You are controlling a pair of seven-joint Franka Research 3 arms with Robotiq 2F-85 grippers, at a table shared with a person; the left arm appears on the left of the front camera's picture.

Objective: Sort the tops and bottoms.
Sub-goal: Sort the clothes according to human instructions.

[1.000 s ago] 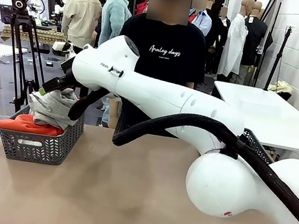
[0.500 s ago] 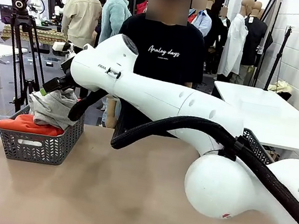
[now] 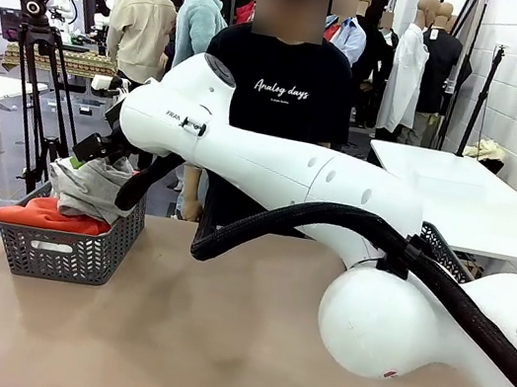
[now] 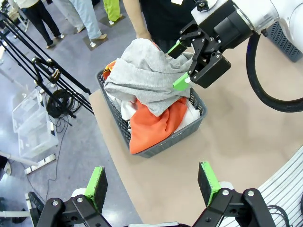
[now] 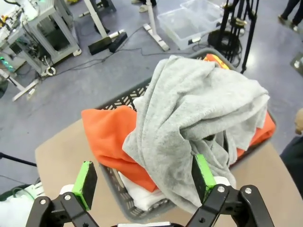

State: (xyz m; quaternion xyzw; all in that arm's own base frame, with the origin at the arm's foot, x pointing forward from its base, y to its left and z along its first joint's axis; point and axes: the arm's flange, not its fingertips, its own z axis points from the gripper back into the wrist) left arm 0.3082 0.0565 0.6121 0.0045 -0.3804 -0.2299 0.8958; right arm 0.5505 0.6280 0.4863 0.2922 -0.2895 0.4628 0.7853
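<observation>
Brown table (image 3: 212, 346), dark basket (image 3: 67, 255) at its left edge, grey top (image 5: 199, 113) piled over orange top (image 5: 111, 137) inside, right gripper (image 4: 182, 64) wide open just above the grey top, left gripper (image 4: 151, 184) open, well apart.

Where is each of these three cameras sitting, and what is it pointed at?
Front: between the arms, facing the person across the table; right arm reaches to the basket.
Left wrist: high, looking down on the basket; left gripper open, right gripper at the grey garment.
Right wrist: just above the grey garment; own open jaws.
All share the basket.
</observation>
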